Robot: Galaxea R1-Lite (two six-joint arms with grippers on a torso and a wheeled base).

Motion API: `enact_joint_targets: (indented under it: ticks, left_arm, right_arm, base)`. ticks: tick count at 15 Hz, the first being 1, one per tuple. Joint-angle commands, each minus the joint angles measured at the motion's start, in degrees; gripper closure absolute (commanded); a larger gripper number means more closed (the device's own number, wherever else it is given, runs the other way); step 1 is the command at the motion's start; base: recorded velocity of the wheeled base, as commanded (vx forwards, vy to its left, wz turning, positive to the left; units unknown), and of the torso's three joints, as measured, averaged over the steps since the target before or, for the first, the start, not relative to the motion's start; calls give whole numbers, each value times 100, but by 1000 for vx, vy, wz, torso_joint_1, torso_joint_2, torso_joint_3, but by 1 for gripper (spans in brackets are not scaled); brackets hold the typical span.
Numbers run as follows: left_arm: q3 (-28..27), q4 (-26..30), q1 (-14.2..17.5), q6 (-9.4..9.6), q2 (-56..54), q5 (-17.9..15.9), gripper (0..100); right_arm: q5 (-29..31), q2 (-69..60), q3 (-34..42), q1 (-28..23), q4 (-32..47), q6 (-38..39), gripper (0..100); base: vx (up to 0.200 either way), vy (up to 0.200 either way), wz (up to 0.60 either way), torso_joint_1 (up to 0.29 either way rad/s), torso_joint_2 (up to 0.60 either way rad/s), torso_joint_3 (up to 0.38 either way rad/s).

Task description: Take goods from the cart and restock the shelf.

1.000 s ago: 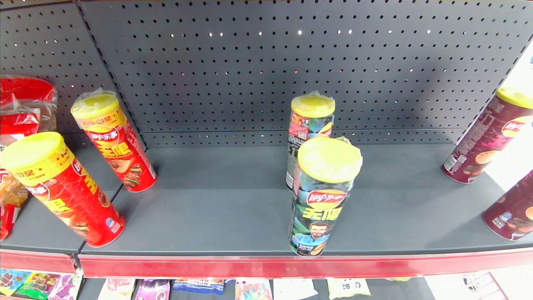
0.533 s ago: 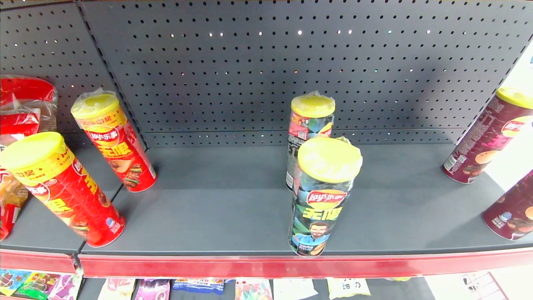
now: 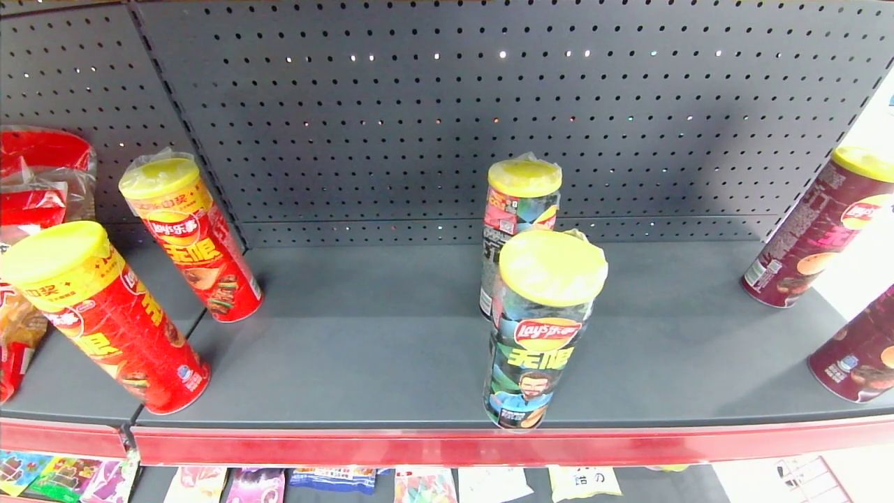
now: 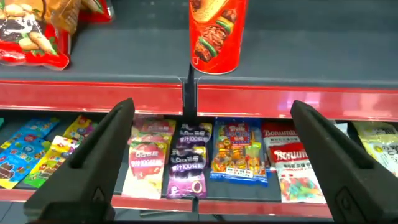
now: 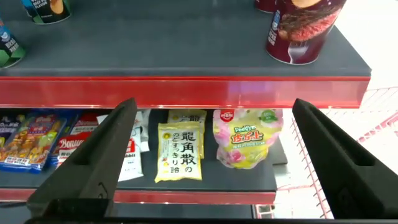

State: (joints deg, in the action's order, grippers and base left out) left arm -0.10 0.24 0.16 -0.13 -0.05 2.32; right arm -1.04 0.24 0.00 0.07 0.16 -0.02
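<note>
The grey shelf (image 3: 391, 349) with a red front lip carries chip cans with yellow lids. Two red cans (image 3: 188, 237) (image 3: 105, 314) stand at the left, two dark picture-printed cans (image 3: 541, 328) (image 3: 520, 209) in the middle, and two maroon cans (image 3: 817, 230) (image 3: 855, 349) at the right. My left gripper (image 4: 211, 168) is open and holds nothing, in front of the shelf lip below a red can (image 4: 216, 34). My right gripper (image 5: 214, 165) is open with nothing in it, facing the lip below a maroon can (image 5: 301, 28).
A pegboard back panel (image 3: 454, 119) rises behind the cans. Red snack bags (image 3: 35, 188) sit at the far left. The lower shelf holds rows of candy and snack packets (image 4: 236, 152) (image 5: 245, 137). A bare stretch of shelf lies between the red and middle cans.
</note>
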Motion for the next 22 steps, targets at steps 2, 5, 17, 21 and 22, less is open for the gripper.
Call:
enact_joint_targets:
  ticks: [2, 5, 17, 21, 22]
  left_arm:
    - [1, 2, 2, -4, 5, 6, 0]
    - [1, 2, 2, -4, 5, 6, 0]
    - [1, 2, 2, -4, 5, 6, 0]
    - [1, 2, 2, -4, 5, 6, 0]
    - [1, 2, 2, -4, 5, 6, 0]
  right_arm:
    - [-2, -7, 0, 1, 2, -6, 0]
    - [16, -7, 0, 1, 2, -15, 0]
    - [16, -7, 0, 1, 2, -15, 0]
    - [16, -7, 0, 1, 2, -15, 0]
    - [16, -7, -9, 1, 2, -15, 0]
  base:
    - [0, 0, 0, 0, 0, 0]
    - [-133, 0, 0, 3, 2, -2]
    - [-67, 0, 0, 2, 0, 0]
    - [0, -100, 0, 4, -1, 0]
    - [0, 0, 0, 0, 0, 0]
